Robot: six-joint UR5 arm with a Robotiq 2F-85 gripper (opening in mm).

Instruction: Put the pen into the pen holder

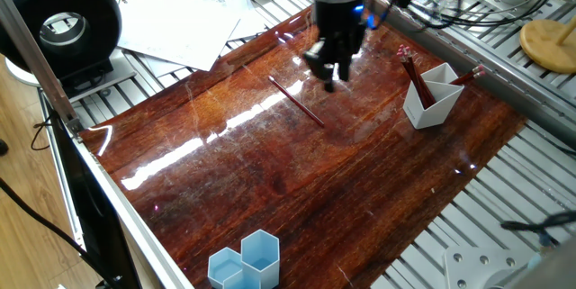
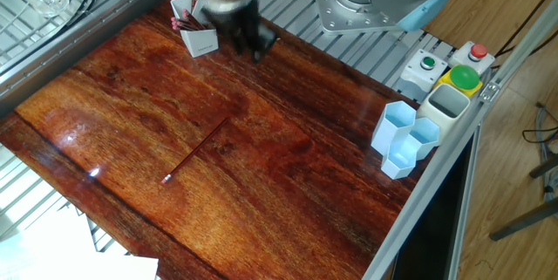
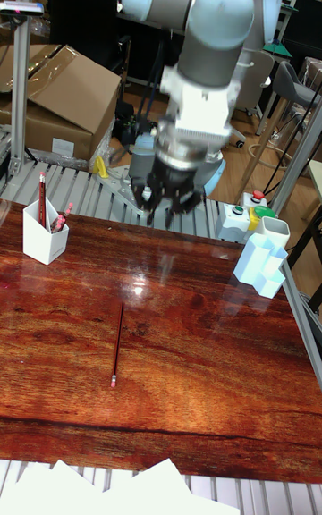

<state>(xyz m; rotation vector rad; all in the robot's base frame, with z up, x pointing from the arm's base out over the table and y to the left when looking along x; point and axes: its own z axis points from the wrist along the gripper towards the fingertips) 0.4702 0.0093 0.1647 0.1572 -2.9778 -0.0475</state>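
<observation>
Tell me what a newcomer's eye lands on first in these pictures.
First the big grey arm, its gripper hanging above the far half of the glossy red-brown wooden table. Then the lone pen lying flat near the table's middle, apart from everything. The white pen holder at a far corner already has pens standing in it, and light blue hexagonal cups sit at the opposite edge.

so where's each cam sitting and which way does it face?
One fixed view: high at the corner by the blue hex cups, looking across to the pen holder; shows the pincer and wrist.
The other fixed view: high on the opposite side, facing the robot base; blurred pincer.
Tall fixed view: high at the table's front, facing the arm.
All share the loose pen.
</observation>
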